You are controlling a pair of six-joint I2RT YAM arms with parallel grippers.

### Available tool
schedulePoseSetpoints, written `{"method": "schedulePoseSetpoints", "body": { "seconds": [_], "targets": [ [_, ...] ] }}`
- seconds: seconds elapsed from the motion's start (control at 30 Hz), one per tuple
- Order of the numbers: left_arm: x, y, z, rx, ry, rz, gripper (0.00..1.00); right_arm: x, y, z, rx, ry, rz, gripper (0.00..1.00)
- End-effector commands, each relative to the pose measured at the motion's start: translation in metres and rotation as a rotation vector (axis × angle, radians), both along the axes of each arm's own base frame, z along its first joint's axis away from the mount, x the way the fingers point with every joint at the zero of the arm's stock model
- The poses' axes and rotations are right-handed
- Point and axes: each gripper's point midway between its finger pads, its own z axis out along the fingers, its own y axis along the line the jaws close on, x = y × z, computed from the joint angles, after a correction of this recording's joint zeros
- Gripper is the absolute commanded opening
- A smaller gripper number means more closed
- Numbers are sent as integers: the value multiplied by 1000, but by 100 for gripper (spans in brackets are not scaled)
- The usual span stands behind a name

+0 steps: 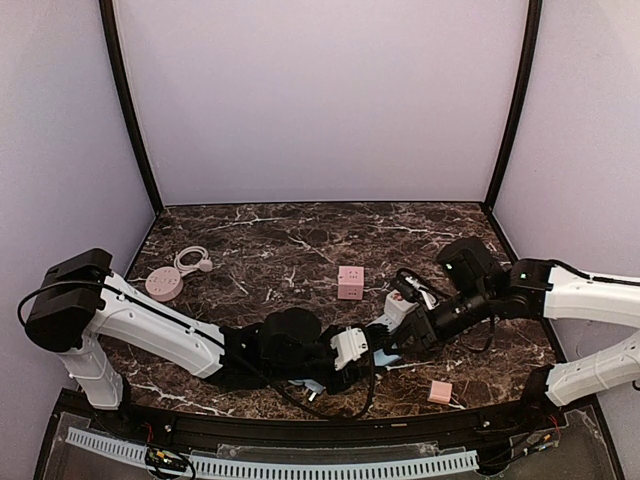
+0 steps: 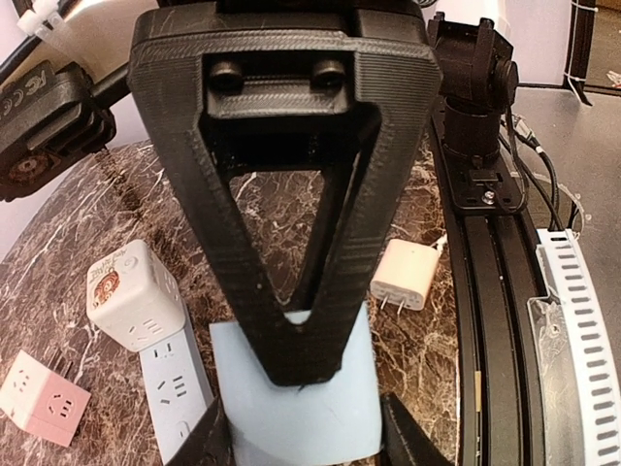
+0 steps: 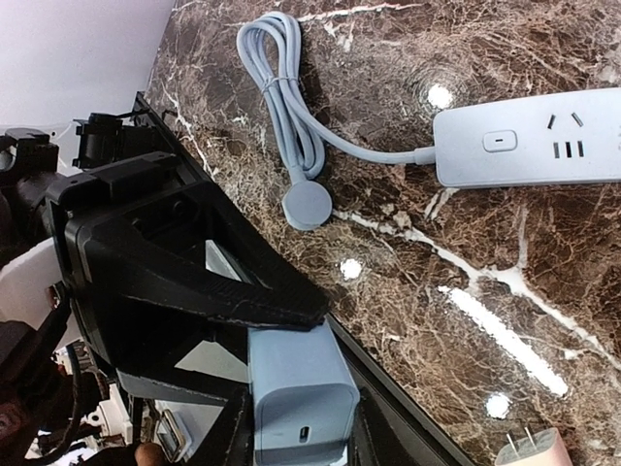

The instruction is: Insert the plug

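A light-blue charger block (image 2: 291,398) sits between both grippers just above the table, and its prongs are hidden. My left gripper (image 2: 306,439) is shut on its two sides. My right gripper (image 3: 301,439) is shut on the same charger (image 3: 296,388), whose USB port faces the camera. Each gripper's black finger lies across the block in the other's wrist view. From above, the left gripper (image 1: 352,352) and right gripper (image 1: 388,340) meet at the near centre. A light-blue power strip (image 2: 175,388) lies just beside the charger. It also shows in the right wrist view (image 3: 543,146) with its coiled cable.
A white cube socket (image 2: 131,296) and a pink cube socket (image 1: 350,282) stand near the strip. A pale pink charger (image 1: 440,392) with two prongs lies near the front rail. A pink round socket with a white cable (image 1: 165,283) lies at the left.
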Motion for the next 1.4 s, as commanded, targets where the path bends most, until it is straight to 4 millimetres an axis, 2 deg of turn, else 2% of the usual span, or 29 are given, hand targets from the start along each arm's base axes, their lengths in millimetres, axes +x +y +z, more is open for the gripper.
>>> {"method": "schedulePoseSetpoints", "body": {
  "seconds": [0.0, 0.03, 0.07, 0.1, 0.13, 0.2, 0.3, 0.43, 0.57, 0.67, 0.97, 1.23, 1.37],
  "targets": [
    [0, -8, 25, -83, -25, -9, 53, -7, 16, 23, 121, -75, 99, 7],
    [1, -7, 25, -86, -27, -3, 61, -5, 16, 26, 122, -90, 92, 5],
    [2, -4, 23, -83, -27, 7, 75, -3, 16, 28, 118, -107, 85, 1],
    [2, -2, 26, -88, -28, 11, 80, 1, 15, 29, 106, -133, 75, 0],
    [2, 1, 22, -78, -25, 19, 91, 6, 12, 28, 84, -157, 57, 0],
    [3, 8, 19, -67, -20, 32, 98, 16, 7, 28, 35, -206, 27, 0],
    [5, 18, 12, -42, -4, 58, 99, 28, -3, 27, -40, -267, -13, 0],
    [7, 33, -10, 14, 20, 99, 99, 56, -26, 26, -203, -393, -110, 0],
    [13, 44, -34, 70, 62, 140, 99, 69, -35, 34, -273, -493, -112, 0],
    [18, 49, -46, 88, 108, 152, 99, 86, -44, 43, -353, -610, -120, 0],
    [42, 60, -82, 154, 242, 229, 98, 117, -40, 63, -478, -885, -20, 0],
    [52, 59, -104, 215, 251, 249, 96, 114, -35, 49, -550, -1012, 163, 0],
    [59, 54, -106, 221, 239, 258, 95, 112, -35, 55, -539, -1053, 192, 0]
  ]
}}
